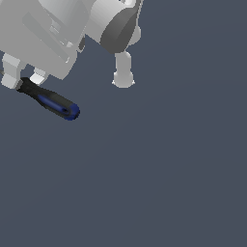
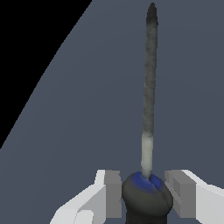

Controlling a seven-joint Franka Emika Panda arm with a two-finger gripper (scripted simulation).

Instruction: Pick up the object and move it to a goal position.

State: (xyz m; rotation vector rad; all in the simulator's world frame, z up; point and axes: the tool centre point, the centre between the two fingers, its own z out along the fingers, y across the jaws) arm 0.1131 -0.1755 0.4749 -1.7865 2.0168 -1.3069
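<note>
The screwdriver (image 1: pixel 53 102) has a thick black handle with blue inlays. In the exterior view it sticks out from under my hand at the upper left, with the handle's end pointing toward the exterior view's right. My gripper (image 1: pixel 23 81) is shut on the handle's shaft end, and the shaft is hidden there behind the hand. In the wrist view the handle (image 2: pixel 146 199) sits between both white fingers (image 2: pixel 109 190), which touch its sides. The thin grey shaft (image 2: pixel 149 87) runs straight away from the gripper (image 2: pixel 144 192). I cannot tell how high it is above the floor.
A plain dark grey floor (image 1: pixel 159 173) fills both views. A white peg-like part of my arm (image 1: pixel 123 70) hangs at the upper middle of the exterior view. In the wrist view the floor ends at a curved edge, with black (image 2: pixel 26 52) beyond it.
</note>
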